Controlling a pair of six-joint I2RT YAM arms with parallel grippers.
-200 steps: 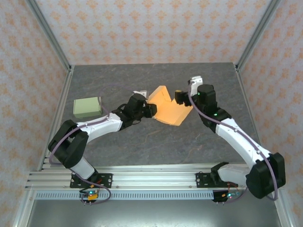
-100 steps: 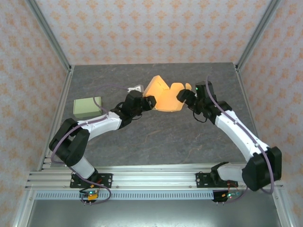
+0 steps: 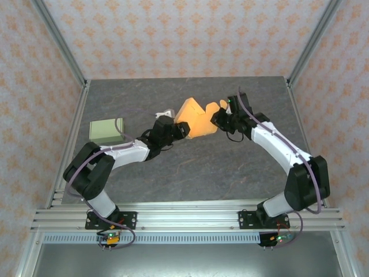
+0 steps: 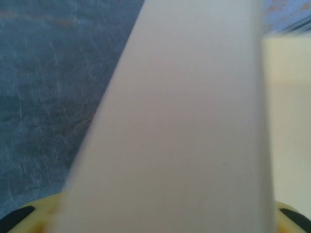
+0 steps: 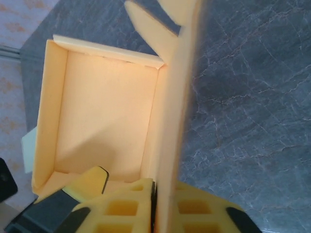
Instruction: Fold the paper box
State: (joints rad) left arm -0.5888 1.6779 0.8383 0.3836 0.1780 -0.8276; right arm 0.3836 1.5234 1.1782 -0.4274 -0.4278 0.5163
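The orange paper box (image 3: 196, 118) is held up over the middle of the table, its open side tilted toward the right arm. My right gripper (image 3: 221, 118) is shut on the box's open lid. In the right wrist view that lid runs straight between the pinched jaws of the gripper (image 5: 155, 187), with the box's inside (image 5: 107, 111) to the left. My left gripper (image 3: 181, 128) is at the box's left side. In the left wrist view a blurred pale panel of the box (image 4: 184, 121) spans the gap between the fingertips (image 4: 29, 216), and the grip is unclear.
A pale green folded box (image 3: 106, 131) lies at the left of the grey table (image 3: 190, 167). Metal frame posts and patterned walls enclose the table on three sides. The arms' mounting rail (image 3: 184, 216) runs along the near edge.
My right gripper has swung in from the right and shut on the box's open lid. The box has been turned toward the back. The left gripper stayed at its left side.
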